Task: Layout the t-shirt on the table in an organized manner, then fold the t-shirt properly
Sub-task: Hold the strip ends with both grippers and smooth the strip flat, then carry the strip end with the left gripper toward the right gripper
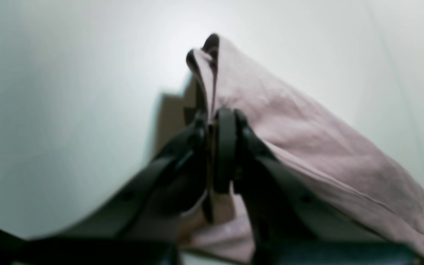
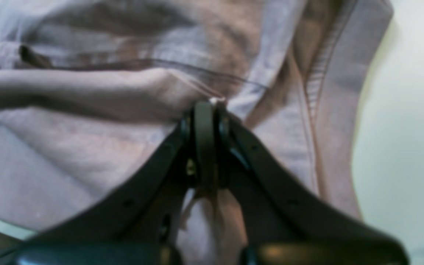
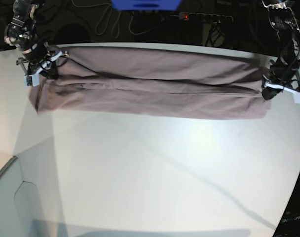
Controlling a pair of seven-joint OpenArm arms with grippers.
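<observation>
So both arms are pinching the t-shirt [image 3: 150, 86] at opposite ends right now, and it's stretching out as a long horizontal band across the far part of the table [image 3: 155, 163].

The left tool [image 1: 219, 117] is sitting clamped down with its jaws basically together, biting a bunched edge of the mauve-grey fabric. In the left wrist view the cloth is poking up past the fingertips in a little folded peak, then running off to the lower right as a sloping sheet, with a hem line showing along it. White table is filling everything on the other side. In the base view this tool [image 3: 268, 89] is sitting at the right end of the shirt, near the table's edge.

The right tool [image 2: 206, 106] is doing the same thing: jaws pressed shut on a pinch of fabric, right where a seam is running across. Lots of wrinkled cloth is filling that view, and a ribbed strip is showing toward the upper right, with bare table beyond it. In the base view it's [image 3: 41, 61] at the shirt's left end.

The shirt itself is looking doubled over lengthwise, with a long crease running along the middle. Can't tell whether it's fully resting on the table or hanging slightly between the tools. The wrist views are pretty blurry.
</observation>
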